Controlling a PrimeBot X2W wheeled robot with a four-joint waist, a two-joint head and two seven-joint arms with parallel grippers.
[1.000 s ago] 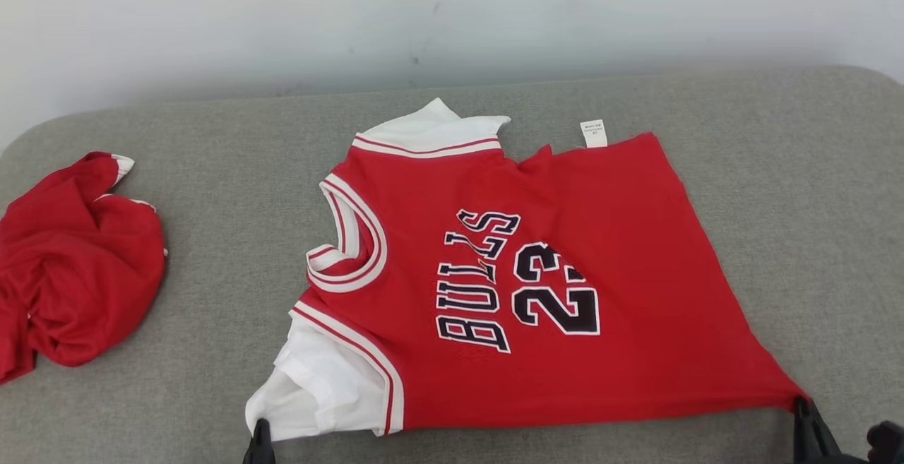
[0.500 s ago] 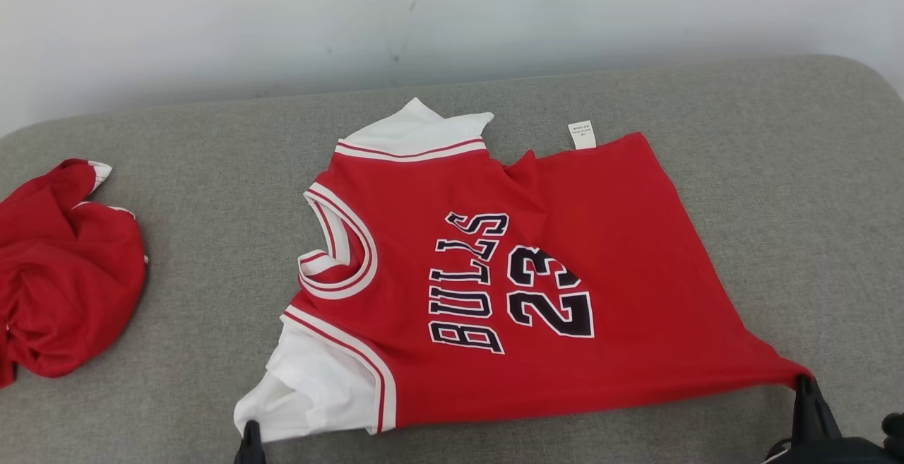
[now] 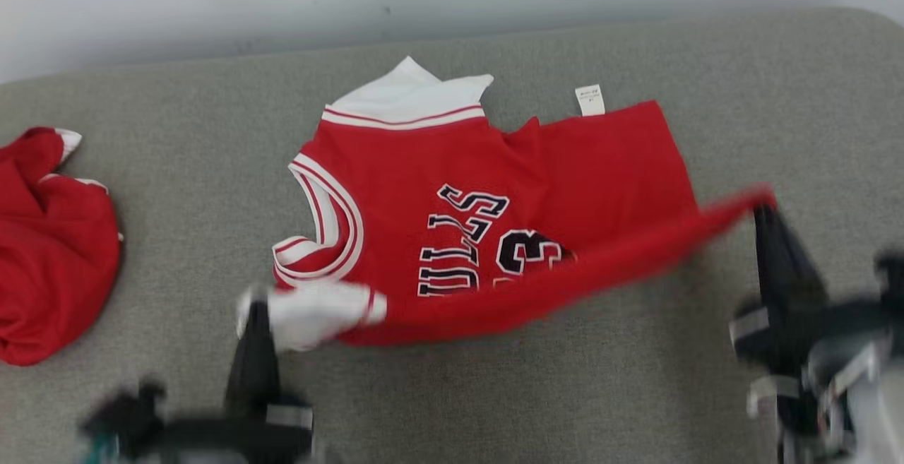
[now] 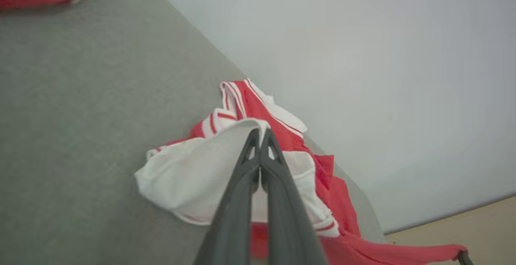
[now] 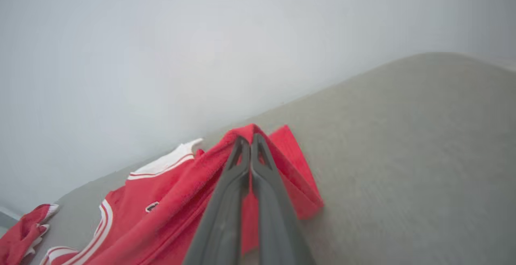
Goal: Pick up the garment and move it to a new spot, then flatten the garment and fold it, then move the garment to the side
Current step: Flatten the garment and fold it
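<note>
On the cushion, my left gripper and right gripper pinch the jersey edge; I'd say still flattening, side move pending.

The jersey mid-frame is bright red with white sleeves, red-and-white striped trim and black lettering outlined in white, the surface is flecked grey, and the bundle at the left edge is red with white bits.
</note>
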